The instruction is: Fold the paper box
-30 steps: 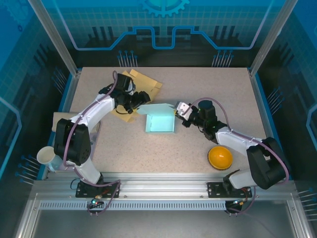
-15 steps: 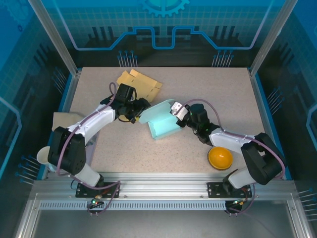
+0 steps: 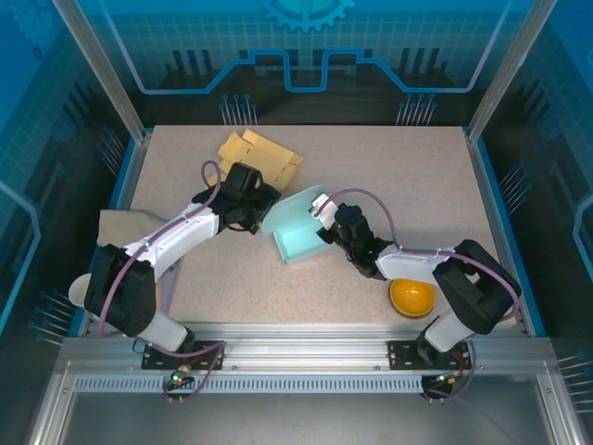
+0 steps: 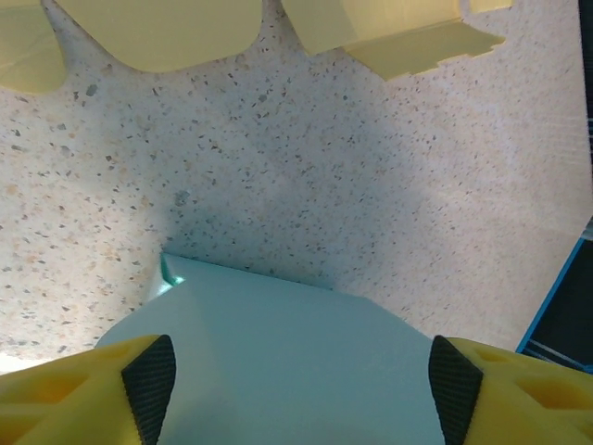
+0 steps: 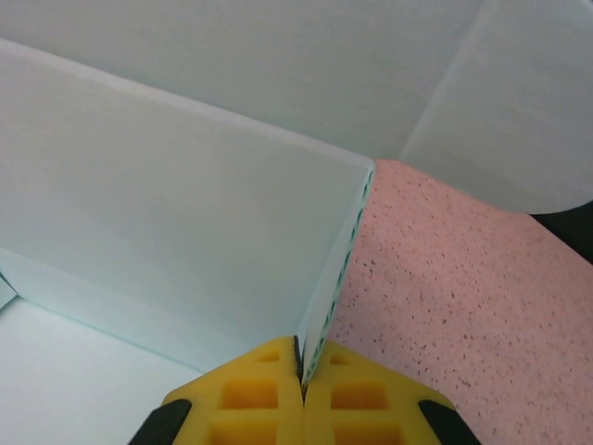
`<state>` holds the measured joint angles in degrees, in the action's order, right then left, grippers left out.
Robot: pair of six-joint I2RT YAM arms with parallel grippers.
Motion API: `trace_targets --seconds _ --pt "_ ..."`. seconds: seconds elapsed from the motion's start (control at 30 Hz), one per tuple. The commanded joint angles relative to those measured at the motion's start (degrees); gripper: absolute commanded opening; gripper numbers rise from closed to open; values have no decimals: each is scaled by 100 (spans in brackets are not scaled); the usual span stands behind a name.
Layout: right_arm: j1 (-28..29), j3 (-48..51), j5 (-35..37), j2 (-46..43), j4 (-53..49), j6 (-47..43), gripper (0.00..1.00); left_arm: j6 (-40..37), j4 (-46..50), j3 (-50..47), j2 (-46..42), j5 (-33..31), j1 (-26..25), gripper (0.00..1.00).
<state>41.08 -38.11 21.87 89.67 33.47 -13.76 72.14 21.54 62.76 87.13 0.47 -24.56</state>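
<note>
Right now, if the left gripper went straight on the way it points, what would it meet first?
The teal box: its panel lies between the open fingers of the left gripper, though whether they touch is unclear. Beyond it come bare table and yellow cardboard.

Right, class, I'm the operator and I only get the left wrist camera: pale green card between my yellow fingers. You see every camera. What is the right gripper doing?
Observer: The right gripper is shut on the edge of an upright wall of the green box.
Operator: Which way does the box sit?
Observer: From above it lies mid-table, open side up, turned askew to the table edges.
Operator: Anything else on that side?
Observer: An orange dome sits on the table near the front right.
</note>
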Motion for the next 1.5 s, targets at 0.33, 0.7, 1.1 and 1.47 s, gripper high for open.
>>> trace_targets --seconds 0.33,0.7,1.1,1.47 --pt "853 194 -196 253 502 480 0 556 -855 -88 -360 -423 -845 72" --pt "878 530 -218 -78 168 922 3 93 -529 -541 -496 -1376 -1629 54" --pt "864 300 -375 -545 -1138 1391 8 228 -465 -1139 -525 -2073 -2285 47" --pt "788 270 -654 -530 -1561 1924 9 439 -620 -1456 -435 -2271 -2492 44"
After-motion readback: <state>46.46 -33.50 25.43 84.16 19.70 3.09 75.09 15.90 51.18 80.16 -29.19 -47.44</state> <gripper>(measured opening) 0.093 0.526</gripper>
